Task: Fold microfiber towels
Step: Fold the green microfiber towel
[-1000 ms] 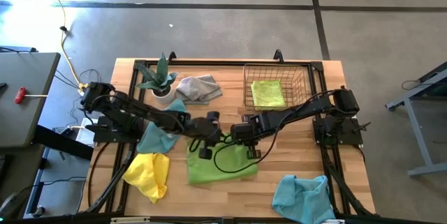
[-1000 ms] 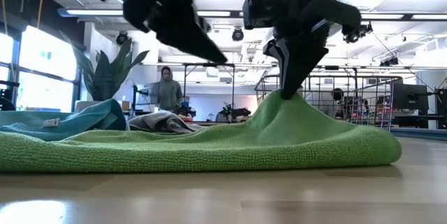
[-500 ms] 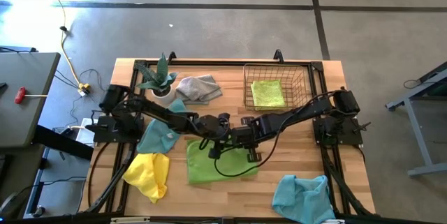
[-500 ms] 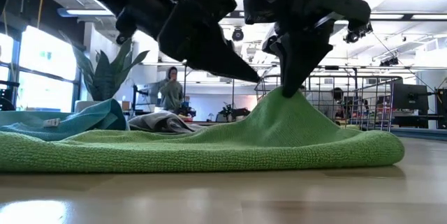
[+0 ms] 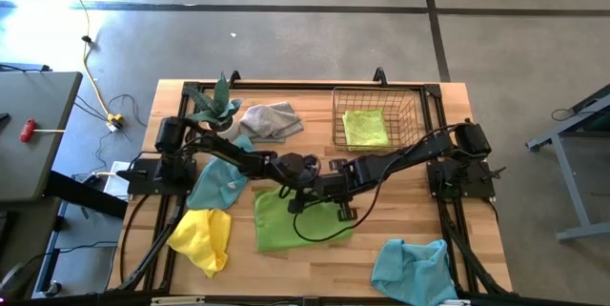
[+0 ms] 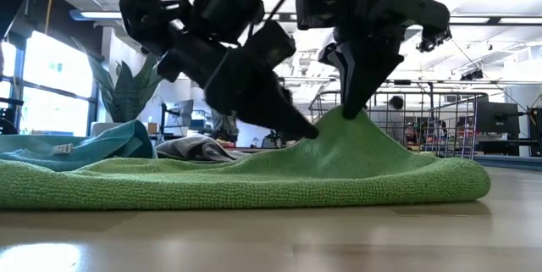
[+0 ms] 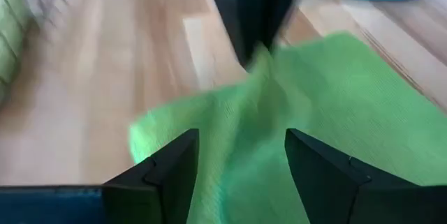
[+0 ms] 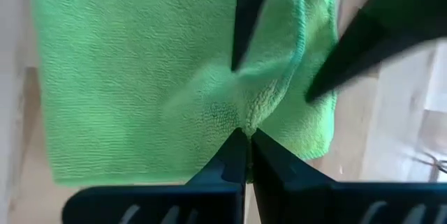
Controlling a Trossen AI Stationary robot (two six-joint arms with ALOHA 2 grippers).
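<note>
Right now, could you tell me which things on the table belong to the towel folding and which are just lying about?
Part of the job:
- green towel, pinched by the right gripper
- left gripper, open beside it
- teal towel
- yellow towel
- grey towel
- blue towel
- green towel in the basket
- wire basket

Just lying about:
- potted plant

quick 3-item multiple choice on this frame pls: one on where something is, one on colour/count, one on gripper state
1. Where is the folded lime towel?
A. in the wire basket
B. beside the plant
C. on the floor

2. How many light blue towels lie on the table?
A. none
B. two
C. four

3. The right gripper is:
A. wide open above the table
B. shut on the yellow towel
C. shut on the spread lime towel

Key: 1 A, the folded lime towel lies inside the wire basket. 2 B, one light blue towel near the left arm, another at the front edge. 3 C, the right gripper pinches a raised ridge of the spread lime towel.
</note>
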